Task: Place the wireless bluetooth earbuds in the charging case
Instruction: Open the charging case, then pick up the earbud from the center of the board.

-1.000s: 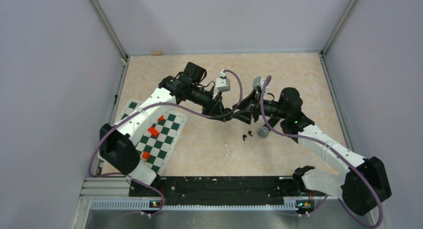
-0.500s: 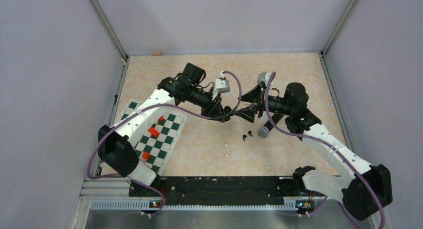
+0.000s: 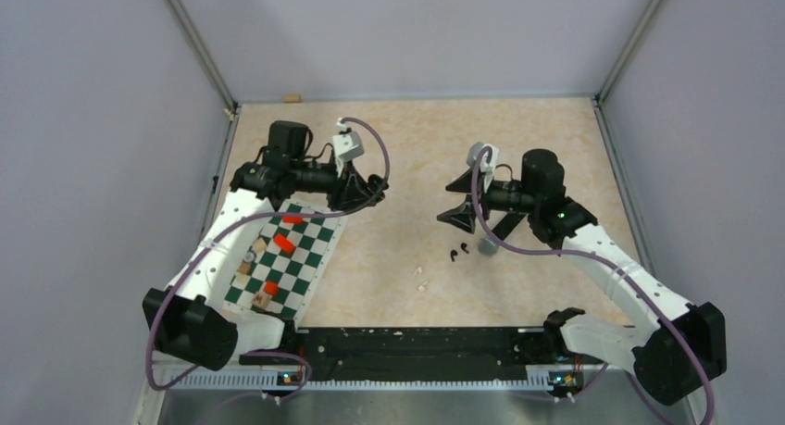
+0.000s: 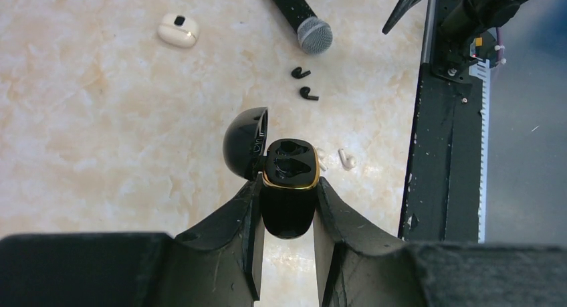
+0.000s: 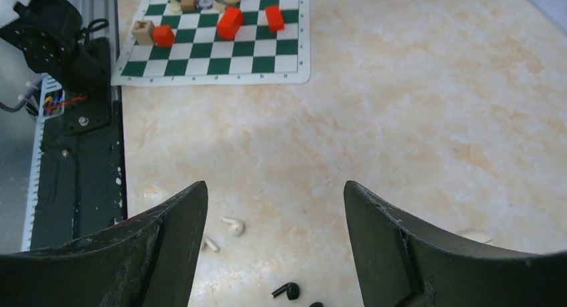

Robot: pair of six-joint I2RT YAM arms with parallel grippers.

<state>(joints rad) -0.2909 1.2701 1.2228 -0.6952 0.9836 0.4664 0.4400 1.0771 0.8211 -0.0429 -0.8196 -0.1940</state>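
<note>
Now the left gripper (image 4: 287,190) clamps the glossy black, open-lidded charging case (image 4: 288,213), pulled back from mid-table; the right gripper (image 5: 274,186), narrower before, gapes empty. Tiny stemmed black earbuds (image 4: 308,93) and white earbuds (image 4: 346,160) lie on the table (image 3: 389,244).

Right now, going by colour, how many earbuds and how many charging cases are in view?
Black earbuds: 2
White earbuds: 2
Black charging case, lid open, sockets empty: 1
White charging case, closed: 1
Total: 6
</note>
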